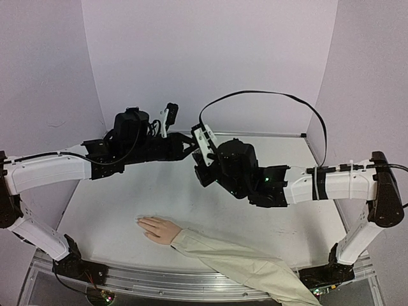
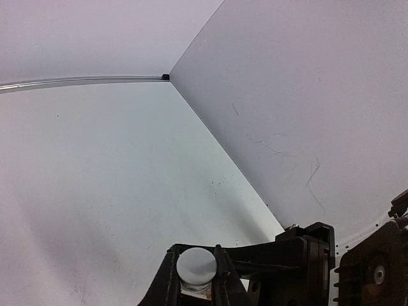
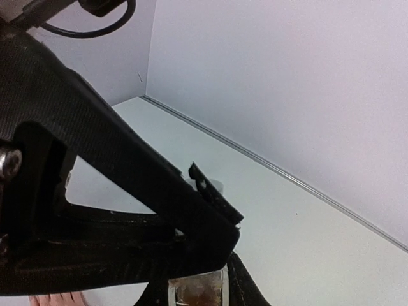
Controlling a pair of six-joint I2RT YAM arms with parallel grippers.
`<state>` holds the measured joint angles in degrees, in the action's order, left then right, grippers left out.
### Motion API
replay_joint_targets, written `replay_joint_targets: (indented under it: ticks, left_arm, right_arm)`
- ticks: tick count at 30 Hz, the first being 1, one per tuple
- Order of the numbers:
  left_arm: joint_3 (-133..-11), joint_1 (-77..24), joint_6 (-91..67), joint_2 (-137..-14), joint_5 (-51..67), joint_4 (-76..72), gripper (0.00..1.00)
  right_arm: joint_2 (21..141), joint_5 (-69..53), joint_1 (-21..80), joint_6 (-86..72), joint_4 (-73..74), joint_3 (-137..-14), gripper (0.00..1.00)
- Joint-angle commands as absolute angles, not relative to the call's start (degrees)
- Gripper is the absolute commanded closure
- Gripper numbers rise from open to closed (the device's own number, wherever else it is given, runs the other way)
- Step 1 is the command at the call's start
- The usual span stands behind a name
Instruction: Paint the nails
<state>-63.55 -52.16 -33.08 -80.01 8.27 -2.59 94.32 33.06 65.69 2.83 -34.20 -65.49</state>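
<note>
The mannequin hand [image 1: 159, 228] lies flat on the table near the front, fingers pointing left. Its nails [image 1: 139, 221] are barely distinguishable from the skin. Its fingertips also show at the bottom left of the right wrist view [image 3: 54, 298]. My two grippers meet in the air above the middle of the table. My left gripper [image 1: 189, 144] [image 2: 196, 256] is shut on the bottle's round white cap [image 2: 196, 265]. My right gripper [image 1: 200, 167] [image 3: 197, 284] is shut on the small clear bottle [image 3: 199, 292], which holds brownish liquid. The left gripper's black fingers [image 3: 159, 191] cover the bottle's top.
The beige sleeve [image 1: 239, 264] runs from the hand to the front right edge. Lilac walls [image 1: 210, 57] close in the table at the back and sides. The right arm's black cable [image 1: 274, 95] loops above the back right of the table.
</note>
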Motion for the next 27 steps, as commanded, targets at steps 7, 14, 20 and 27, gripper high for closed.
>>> replay_joint_targets:
  ticks: [7, 14, 20, 27]
  left_arm:
    - [-67.2, -52.9, -28.5, -73.5, 16.5, -0.4, 0.47]
    - [-65.2, -52.9, -25.2, -68.5, 25.6, -2.7, 0.39]
    - [-63.7, -53.2, -26.9, -68.0, 35.7, -9.2, 0.41]
    - [-65.2, -55.5, -27.4, -70.3, 38.1, -11.8, 0.47]
  right_arm:
    - [82.6, -3.3, 54.9, -1.2, -38.9, -59.2, 1.00]
    - [79.4, -43.7, 49.6, -10.1, -41.4, -58.8, 1.00]
    - [79.5, -57.0, 49.6, -22.7, -55.3, -57.6, 1.00]
    - [80.7, -58.8, 49.6, -26.2, -58.5, -58.2, 1.00]
